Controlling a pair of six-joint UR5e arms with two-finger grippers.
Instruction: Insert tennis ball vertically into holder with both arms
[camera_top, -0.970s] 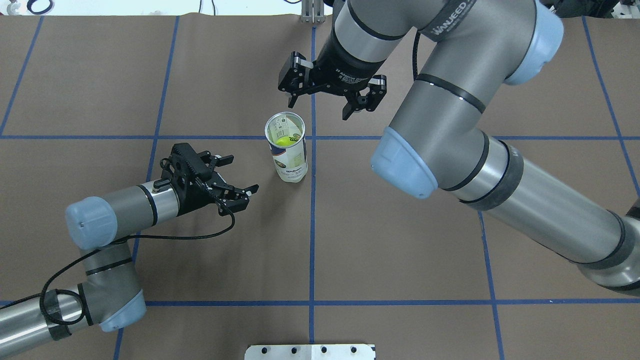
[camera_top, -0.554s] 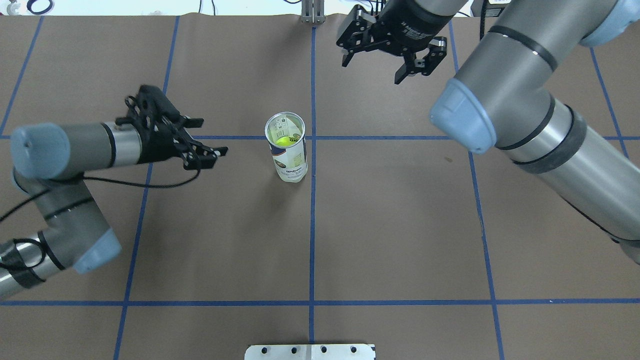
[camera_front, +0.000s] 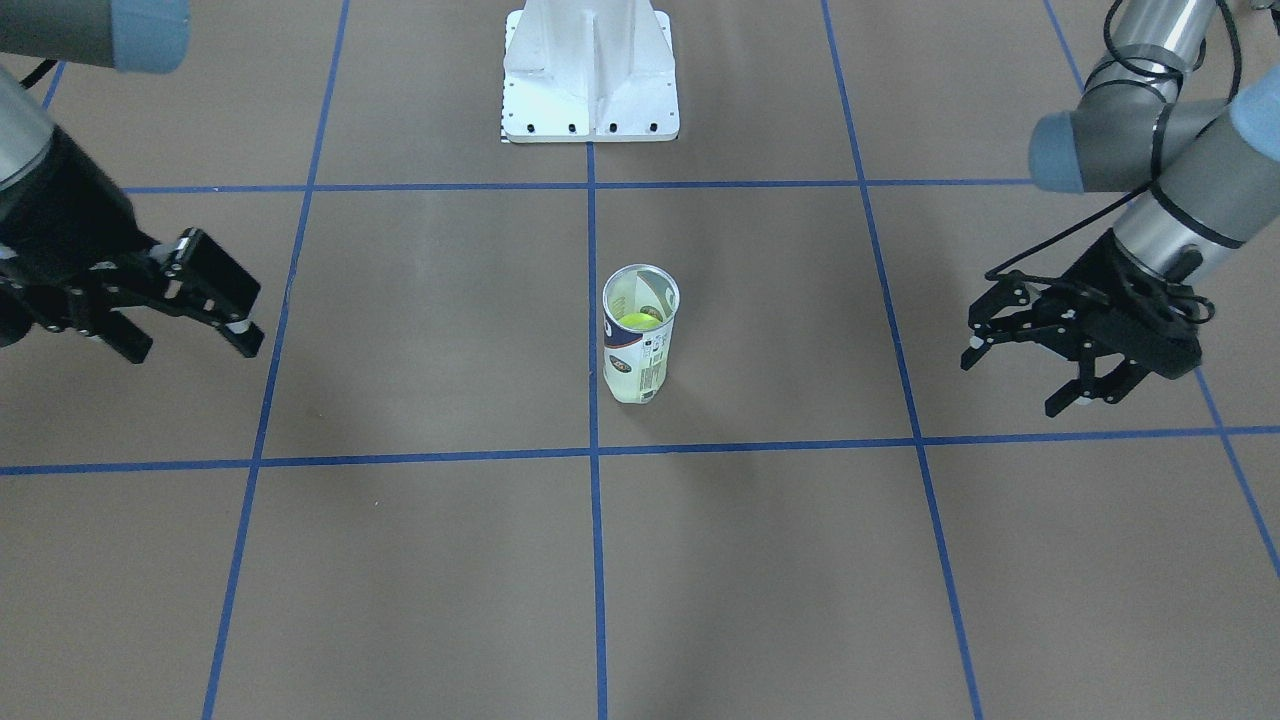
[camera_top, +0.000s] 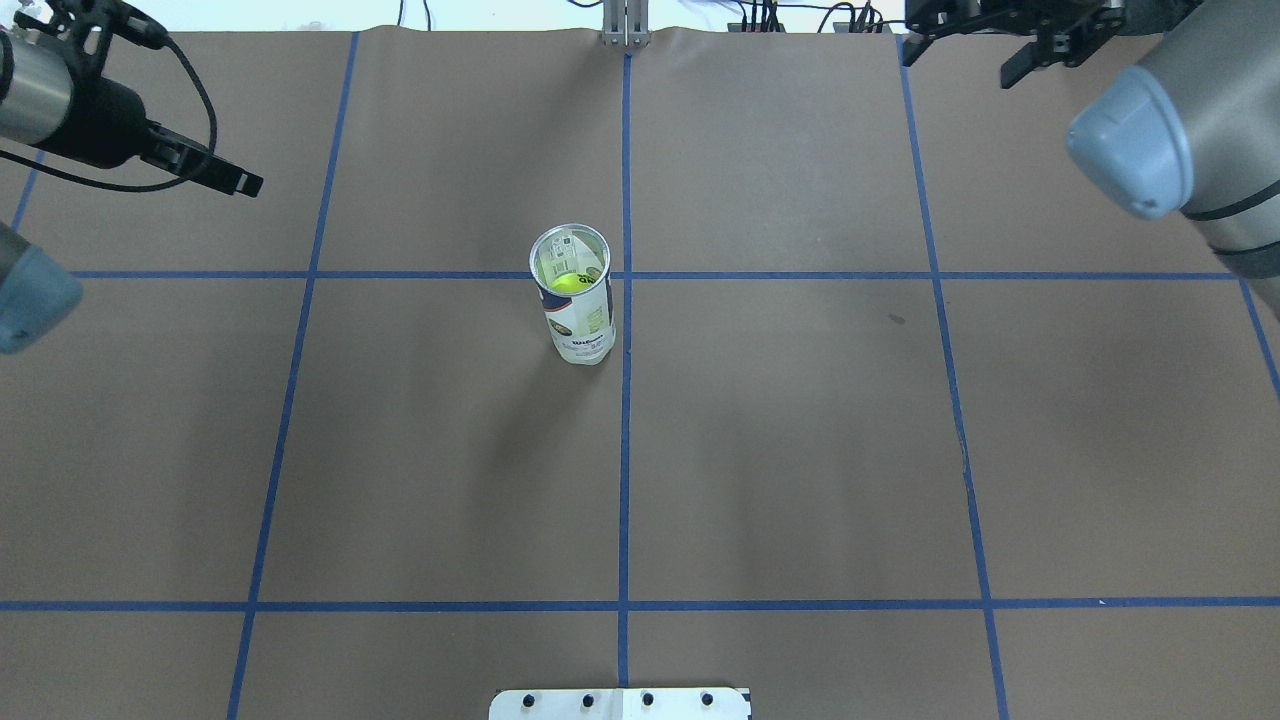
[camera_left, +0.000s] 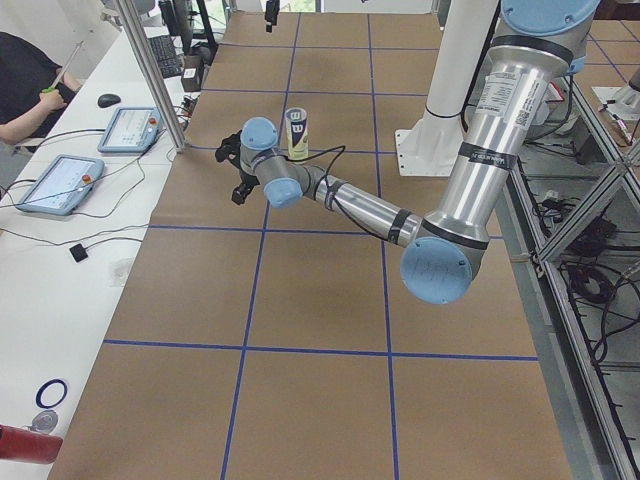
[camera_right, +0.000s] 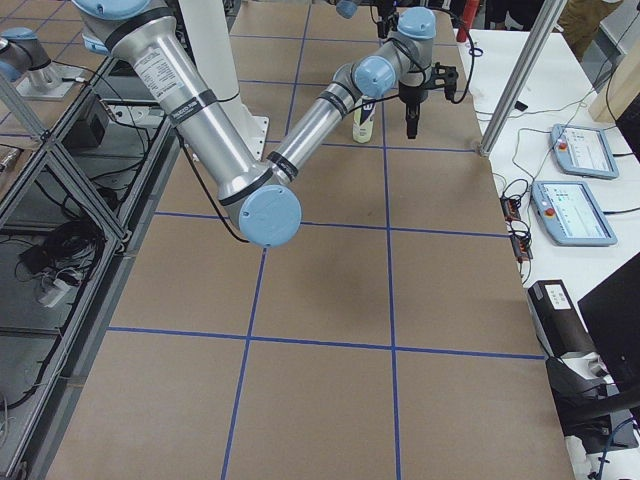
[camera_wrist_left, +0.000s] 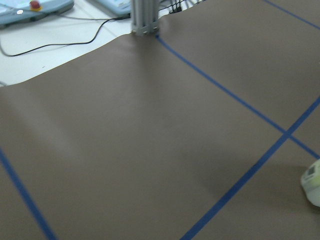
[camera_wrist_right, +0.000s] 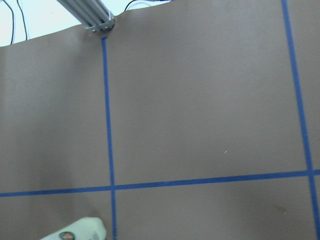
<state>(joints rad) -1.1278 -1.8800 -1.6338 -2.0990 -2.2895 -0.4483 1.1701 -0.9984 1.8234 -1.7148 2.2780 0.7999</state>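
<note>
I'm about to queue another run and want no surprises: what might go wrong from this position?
1. The holder stands tall, narrow and unheld on the table, with the tennis ball inside. The left gripper and right gripper are open and well clear of it, so an arm sweep across the middle could tip it.
2. A loose black cable loops beside the left wrist and might snag.

Cuts off clear plastic navy-and-white-labelled tennis-ball can (camera_wrist_left: 312, 184) at both wrist views' edges; clips black two-finger right gripper (camera_top: 956, 68) at overhead top edge.
</note>
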